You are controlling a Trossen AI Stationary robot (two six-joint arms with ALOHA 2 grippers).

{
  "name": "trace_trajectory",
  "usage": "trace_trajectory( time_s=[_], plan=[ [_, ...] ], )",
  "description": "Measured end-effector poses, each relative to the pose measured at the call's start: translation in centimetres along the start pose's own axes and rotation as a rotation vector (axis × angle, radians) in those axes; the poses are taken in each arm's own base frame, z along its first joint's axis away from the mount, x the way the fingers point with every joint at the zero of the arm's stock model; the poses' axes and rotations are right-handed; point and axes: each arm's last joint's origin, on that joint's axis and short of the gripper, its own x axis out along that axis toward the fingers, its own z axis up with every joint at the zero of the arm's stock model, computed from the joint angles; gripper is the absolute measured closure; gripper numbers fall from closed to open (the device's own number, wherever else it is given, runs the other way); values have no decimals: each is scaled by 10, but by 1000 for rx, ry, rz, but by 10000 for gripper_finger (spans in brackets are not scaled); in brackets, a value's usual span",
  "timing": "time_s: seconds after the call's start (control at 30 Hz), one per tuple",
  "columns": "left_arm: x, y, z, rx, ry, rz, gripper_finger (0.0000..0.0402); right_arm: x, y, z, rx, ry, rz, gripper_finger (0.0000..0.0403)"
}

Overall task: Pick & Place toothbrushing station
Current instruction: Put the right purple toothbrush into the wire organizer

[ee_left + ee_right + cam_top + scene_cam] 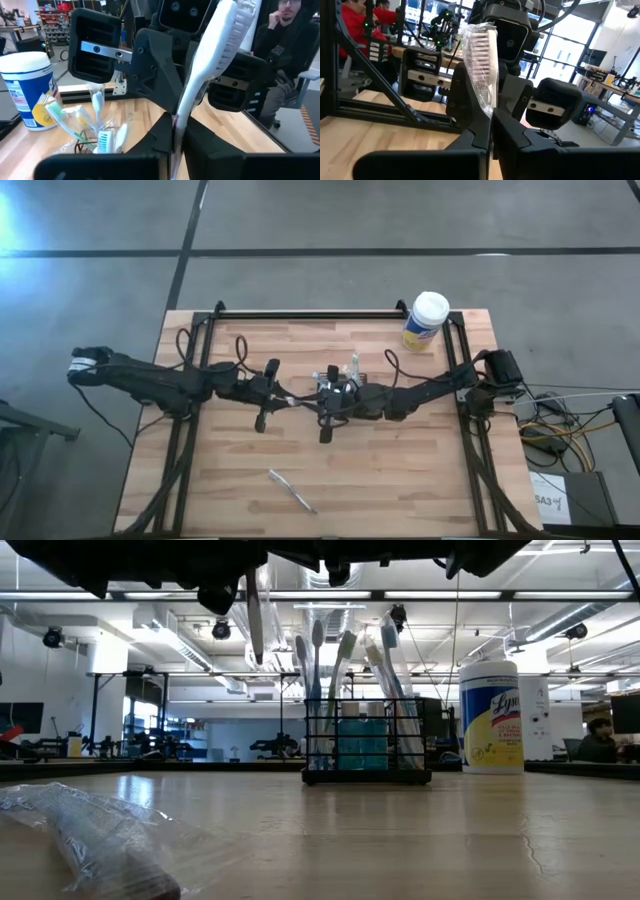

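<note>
Left gripper: fingers seen pressed together on the lower handle of a white toothbrush, bristle head up and tilted. Right gripper: fingers likewise closed, on the same toothbrush in a clear wrapper, bristles up. From above, the two grippers are met head-on at table centre, left gripper just beside right gripper; the one brush, held by both, is carried clear of the wood. The toothbrushing station, a black wire caddy, is stood upright on the table under the right arm, already holding several brushes, heads up. A yellow canister with white lid is set at the far right of the table, near the caddy but apart. One more wrapped toothbrush is left lying at the near edge. Judged well along: one brush is in hand and not yet slotted, one is still to be picked.
</note>
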Motion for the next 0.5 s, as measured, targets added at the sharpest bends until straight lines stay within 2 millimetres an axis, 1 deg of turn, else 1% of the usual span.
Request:
trace_trajectory(
  time_s=[0.17,0.27,0.4,0.5],
  plan=[
    [-4,-1,1,11,10,-3,375,-3,0,2,-10,30,6,365],
    [-15,-2,8,31,3,-4,375,-10,-4,8,-24,79,18,351],
    [-40,-5,15,50,-19,-4,375,-32,-14,20,-23,136,34,344],
    [-63,-6,13,56,-13,16,375,-58,-22,30,17,130,91,349]
  ],
)
